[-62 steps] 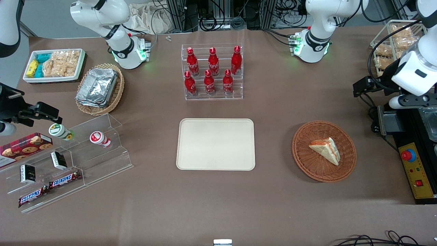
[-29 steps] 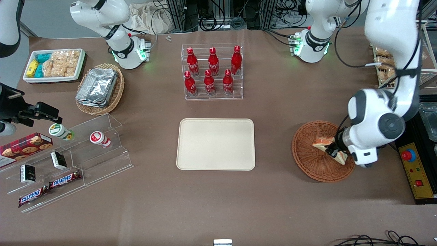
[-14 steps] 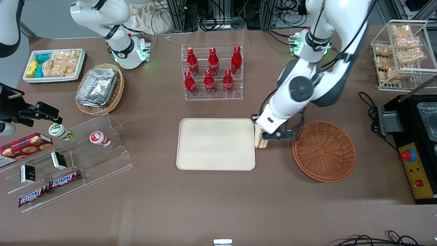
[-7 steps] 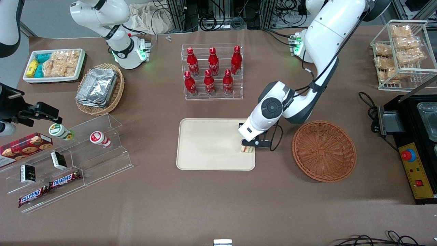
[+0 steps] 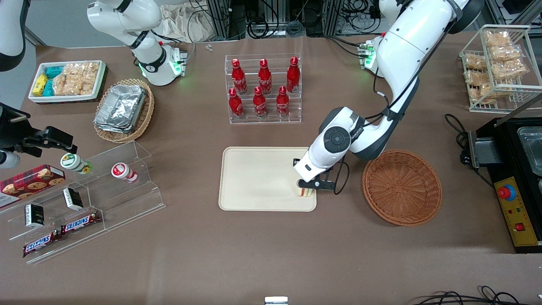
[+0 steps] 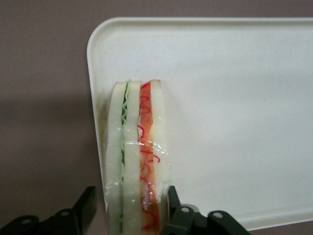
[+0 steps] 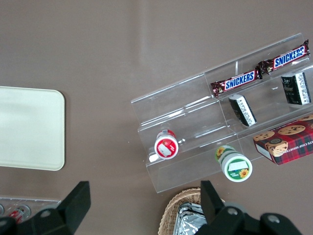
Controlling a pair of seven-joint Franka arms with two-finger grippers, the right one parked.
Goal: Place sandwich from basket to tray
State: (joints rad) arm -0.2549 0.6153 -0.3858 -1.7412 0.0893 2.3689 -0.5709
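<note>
The sandwich (image 5: 305,193) stands on edge on the beige tray (image 5: 262,178), near the tray's corner that is nearest the front camera and toward the basket. My left gripper (image 5: 307,188) is opening around it from above. In the left wrist view the sandwich (image 6: 139,156) shows its green and orange-red filling, with the gripper (image 6: 132,211) opening around its lower end and one black finger (image 6: 172,198) against the bread. It sits just inside the tray's rim (image 6: 93,73). The round reddish-brown basket (image 5: 401,186) lies beside the tray, toward the working arm's end, with nothing in it.
A clear rack of red bottles (image 5: 263,89) stands farther from the front camera than the tray. Toward the parked arm's end are a clear stepped stand with snacks (image 5: 84,199), a tan basket of foil containers (image 5: 123,109) and a white snack tray (image 5: 67,80). A wire rack (image 5: 499,63) and a black appliance (image 5: 516,178) stand at the working arm's end.
My gripper lifted the sandwich out of the basket and carried it sideways over the tray's edge. In the last half second it moved a little nearer the front camera and lower.
</note>
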